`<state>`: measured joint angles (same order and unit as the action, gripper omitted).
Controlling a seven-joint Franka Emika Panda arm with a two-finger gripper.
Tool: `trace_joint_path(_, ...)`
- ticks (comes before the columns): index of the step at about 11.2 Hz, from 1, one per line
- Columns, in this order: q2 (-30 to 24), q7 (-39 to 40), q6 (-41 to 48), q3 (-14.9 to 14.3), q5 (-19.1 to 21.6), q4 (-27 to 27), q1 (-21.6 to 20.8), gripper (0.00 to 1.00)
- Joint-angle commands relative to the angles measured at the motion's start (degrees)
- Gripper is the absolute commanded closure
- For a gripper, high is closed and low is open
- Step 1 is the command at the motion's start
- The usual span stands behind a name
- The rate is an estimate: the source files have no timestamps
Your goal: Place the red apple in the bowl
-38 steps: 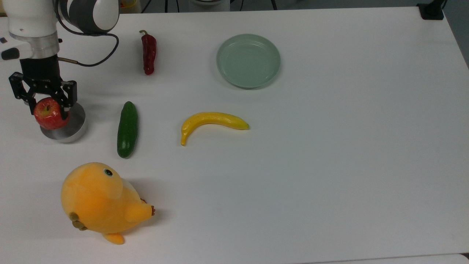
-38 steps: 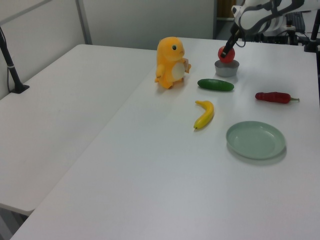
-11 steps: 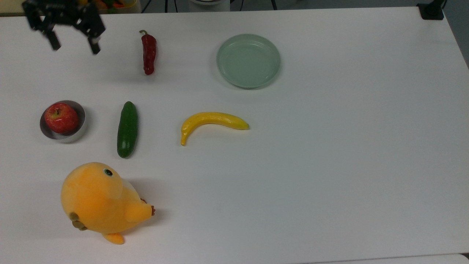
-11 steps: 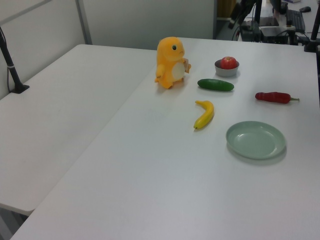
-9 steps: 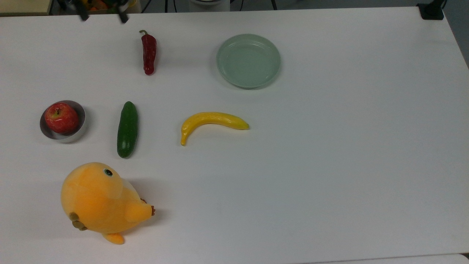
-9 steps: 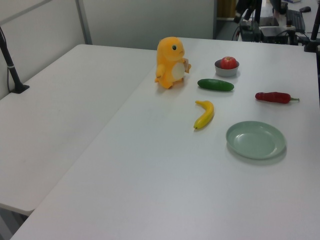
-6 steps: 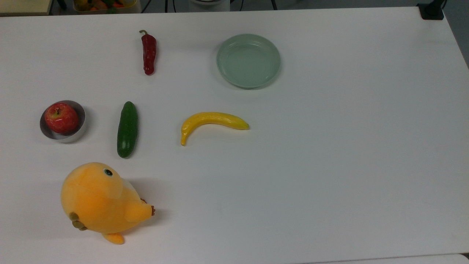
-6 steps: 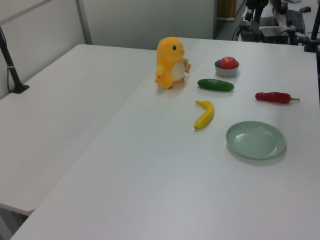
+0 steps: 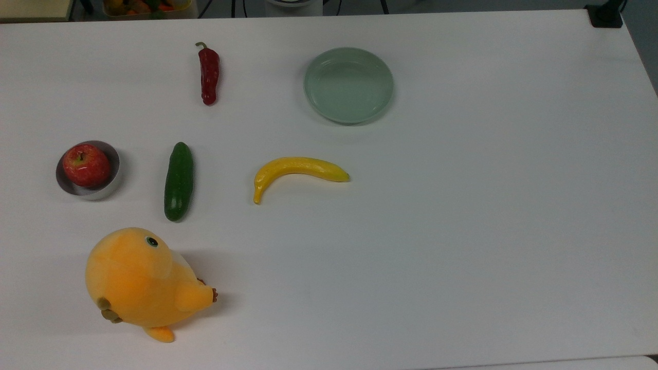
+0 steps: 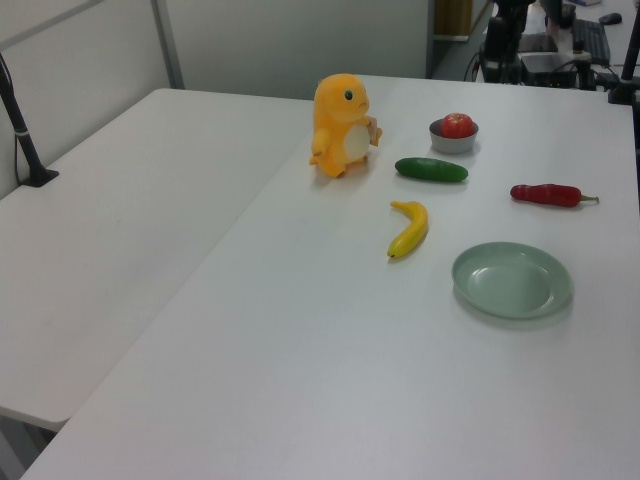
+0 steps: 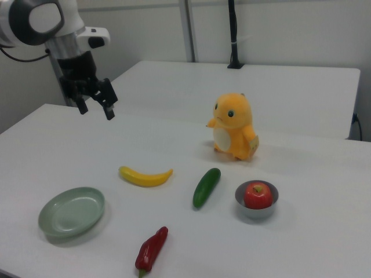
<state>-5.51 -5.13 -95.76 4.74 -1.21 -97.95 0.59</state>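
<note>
The red apple [image 9: 86,164] sits inside the small grey bowl [image 9: 95,194] at the top view's left, stem up. It shows the same way in the left view, apple [image 10: 457,124] in bowl [image 10: 452,142], and in the right view, apple [image 11: 257,196] in bowl [image 11: 255,213]. My gripper [image 11: 97,110] hangs open and empty high over the table at the right view's far left, well away from the bowl.
On the white table lie a green cucumber [image 9: 178,181] beside the bowl, a yellow banana [image 9: 295,172], a dark red chili pepper [image 9: 208,74] and a pale green plate [image 9: 348,85]. An orange plush toy [image 9: 141,280] stands near the top view's lower left.
The gripper let go of the apple, which now rests in the bowl. It then rose and drew back, leaving the top view over its upper edge.
</note>
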Motion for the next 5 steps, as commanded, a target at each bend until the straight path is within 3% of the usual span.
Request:
trace_joint_path(1,1.5,6.4,-5.6,-3.4,-0.6,0.4,-0.3,0.00)
trace_joint_path(5,1.7,5.6,-5.9,-3.9,-0.2,0.4,-1.4,0.00)
